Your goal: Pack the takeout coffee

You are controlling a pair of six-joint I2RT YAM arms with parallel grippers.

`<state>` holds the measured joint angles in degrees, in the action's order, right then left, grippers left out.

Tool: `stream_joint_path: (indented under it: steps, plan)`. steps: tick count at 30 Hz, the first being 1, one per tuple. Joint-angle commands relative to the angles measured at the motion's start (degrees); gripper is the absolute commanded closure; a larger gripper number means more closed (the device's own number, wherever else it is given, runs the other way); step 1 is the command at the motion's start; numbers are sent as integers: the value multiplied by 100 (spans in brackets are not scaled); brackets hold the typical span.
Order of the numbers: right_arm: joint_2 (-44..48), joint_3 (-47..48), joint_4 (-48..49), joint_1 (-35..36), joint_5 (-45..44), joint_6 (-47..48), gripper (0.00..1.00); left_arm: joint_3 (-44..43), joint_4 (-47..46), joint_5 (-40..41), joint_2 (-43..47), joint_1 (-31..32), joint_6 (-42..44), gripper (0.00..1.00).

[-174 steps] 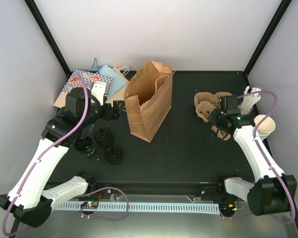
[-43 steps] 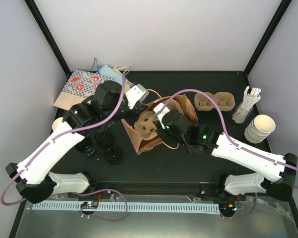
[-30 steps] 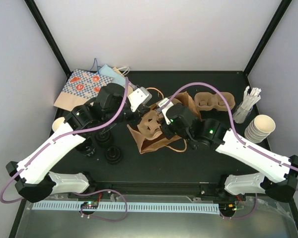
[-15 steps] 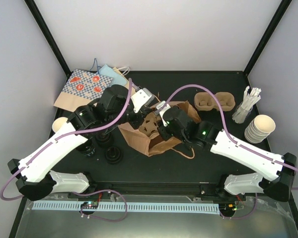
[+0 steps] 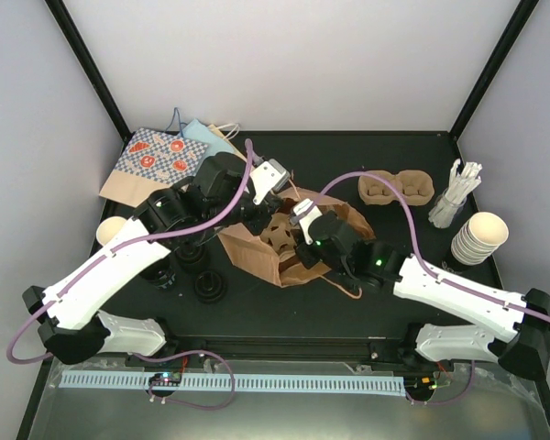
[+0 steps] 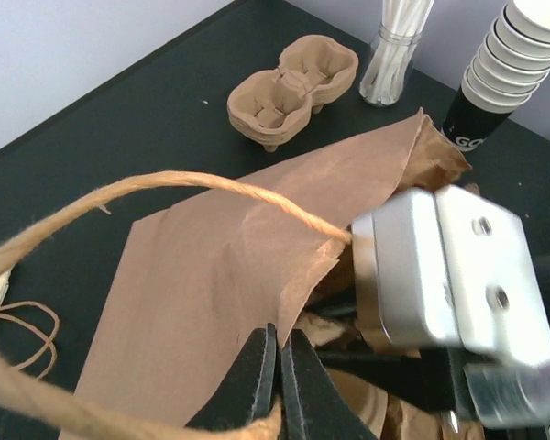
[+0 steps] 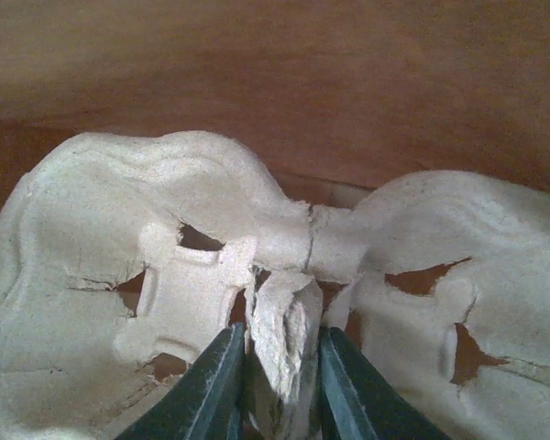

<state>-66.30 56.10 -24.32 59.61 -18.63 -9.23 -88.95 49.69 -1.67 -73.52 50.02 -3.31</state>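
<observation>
Right wrist: right gripper (image 7: 277,367) jaws clamp the centre rib of the pulp cup carrier (image 7: 165,220) inside the brown paper bag (image 6: 197,275) mouth, left gripper (image 6: 280,353) jaws pinch the bag's rim; best push the carrier in level, rim held wide.

Cup carrier (image 7: 174,266): outer ends cut off at left and right frame edges.
Cup stack (image 6: 518,55): top cropped, upper right corner.
Right gripper (image 7: 277,371): fingertips hidden within paper bag (image 5: 252,257) from overhead.
</observation>
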Motion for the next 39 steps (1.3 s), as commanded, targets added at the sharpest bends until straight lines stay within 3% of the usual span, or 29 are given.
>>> stream_joint_path:
  steps: [1, 8, 17, 25, 39]
  plan:
    - [141, -136, 207, 395, -709, 202, 75, -398, -131, 141, -151, 61, -83, 98]
    - [423, -304, 442, 599, -1014, 350, 74, -364, -215, 112, -149, 165, 72, 99]
    - [-253, 129, -409, 608, -1161, -216, 74, -211, -410, 188, -23, 378, 281, 98]
    - [-228, -350, 35, 604, -766, -550, 74, -52, -467, 266, 177, 499, 331, 98]
    - [-629, -644, 763, 595, -1134, -655, 74, 13, -339, 88, 241, 730, 436, 98]
